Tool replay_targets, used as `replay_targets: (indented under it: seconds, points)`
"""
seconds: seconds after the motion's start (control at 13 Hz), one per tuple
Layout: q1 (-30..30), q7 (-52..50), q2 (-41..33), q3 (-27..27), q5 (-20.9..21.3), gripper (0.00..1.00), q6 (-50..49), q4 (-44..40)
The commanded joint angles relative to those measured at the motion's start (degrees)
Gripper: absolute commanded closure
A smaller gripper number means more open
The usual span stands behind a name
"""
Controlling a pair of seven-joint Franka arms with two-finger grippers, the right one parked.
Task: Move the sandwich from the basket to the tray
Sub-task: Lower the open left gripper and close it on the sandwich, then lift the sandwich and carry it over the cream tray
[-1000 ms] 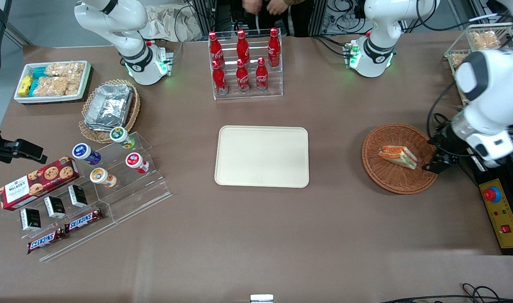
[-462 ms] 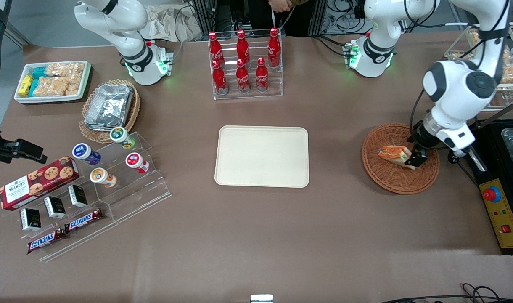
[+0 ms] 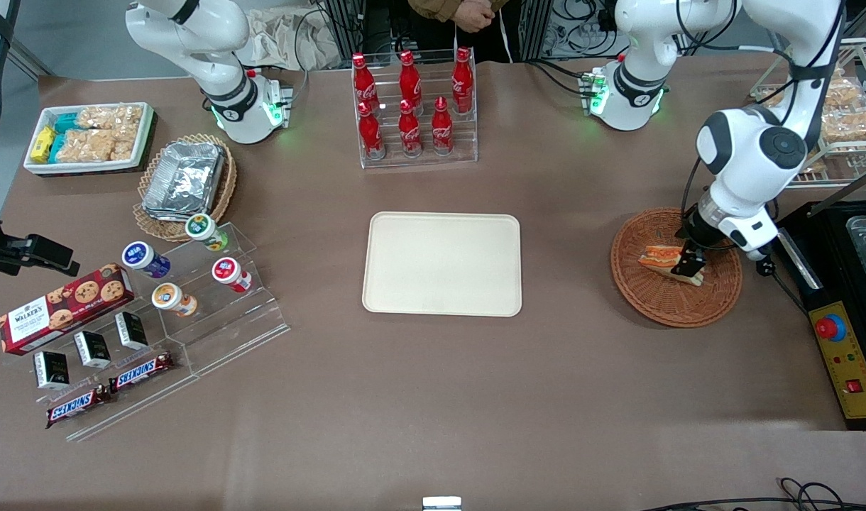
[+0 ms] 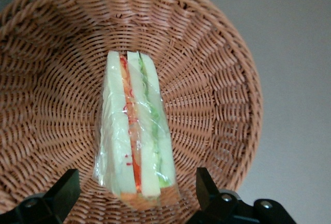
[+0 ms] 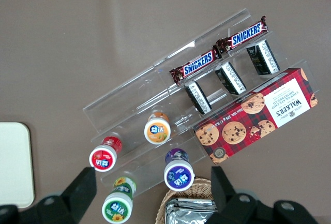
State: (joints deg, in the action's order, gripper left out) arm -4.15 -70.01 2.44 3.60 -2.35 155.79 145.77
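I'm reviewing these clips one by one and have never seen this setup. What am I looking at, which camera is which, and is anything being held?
Two white robot arms stand at a brown table. One picture looks down on the table from the front; the other two come from cameras on the arms' wrists. The working arm's gripper hangs over the round wicker basket, open, one finger on each side of the wrapped sandwich, which lies in the basket, not yet gripped. Nothing is held. The cream tray at mid-table has nothing on it. Cola bottles stand farther from the front camera; snack bars and a cookie box lie toward the parked arm's end.
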Motion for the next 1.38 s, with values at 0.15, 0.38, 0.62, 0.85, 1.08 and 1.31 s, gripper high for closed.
replay_targets:
  seconds: [0.15,0.38,0.62,0.85,1.08,1.31]
  points:
    - [-0.6,0.9,3.5,0.4,1.3,0.8,4.5,0.1]
    - [-0.6,6.2,3.3,0.4,1.3,1.0,4.1,-0.1]
    - [-0.6,11.9,-1.7,0.4,1.3,1.0,-3.8,-2.0]
    - [-0.4,15.9,-6.8,0.9,1.3,1.0,-15.5,-7.1]
    - [-0.4,19.8,-9.8,5.2,1.2,1.0,-31.1,-19.6]
    - [-0.2,19.8,-4.0,8.3,0.5,1.0,-57.2,-45.1]
